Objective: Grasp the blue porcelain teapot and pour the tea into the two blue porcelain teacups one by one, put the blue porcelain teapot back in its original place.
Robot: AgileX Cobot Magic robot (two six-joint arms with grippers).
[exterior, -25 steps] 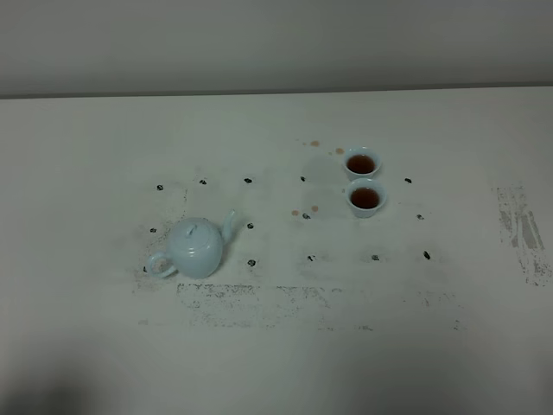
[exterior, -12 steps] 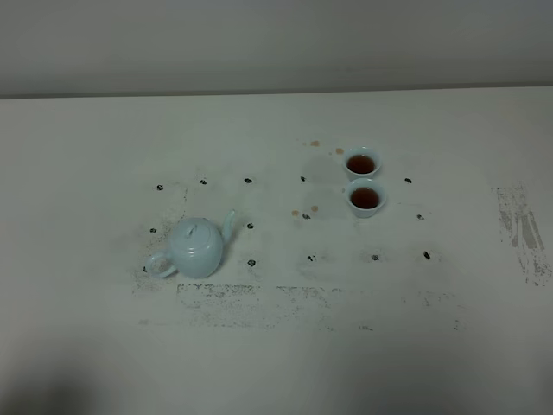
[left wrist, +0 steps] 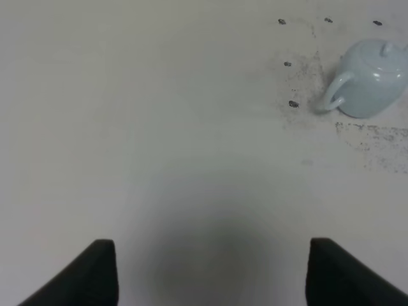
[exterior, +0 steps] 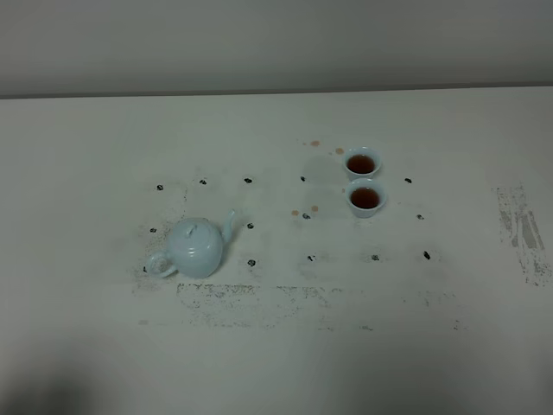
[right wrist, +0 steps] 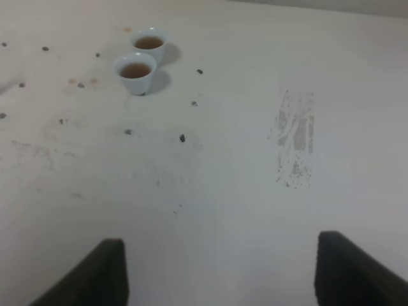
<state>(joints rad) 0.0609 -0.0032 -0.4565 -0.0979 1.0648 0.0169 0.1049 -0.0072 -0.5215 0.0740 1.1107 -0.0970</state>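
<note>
With both teacups (exterior: 363, 180) already showing tea, the teapot (exterior: 197, 246) sits on the table's left side, loop handle toward the left gripper (left wrist: 210, 271). Its fingers stand spread and empty, well apart from the pot; the right gripper (right wrist: 220, 274), equally spread, is farther.

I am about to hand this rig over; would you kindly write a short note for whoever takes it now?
Left gripper: open, empty, well back from the teapot.
Right gripper: open, empty, well back from the two teacups.
Teapot: upright on the table, lid on, on the left.
Teacups: close together on the right, both holding tea. A few brown spots on the table near them.
Done: both cups filled, teapot set down.
Left: apparently nothing.
</note>
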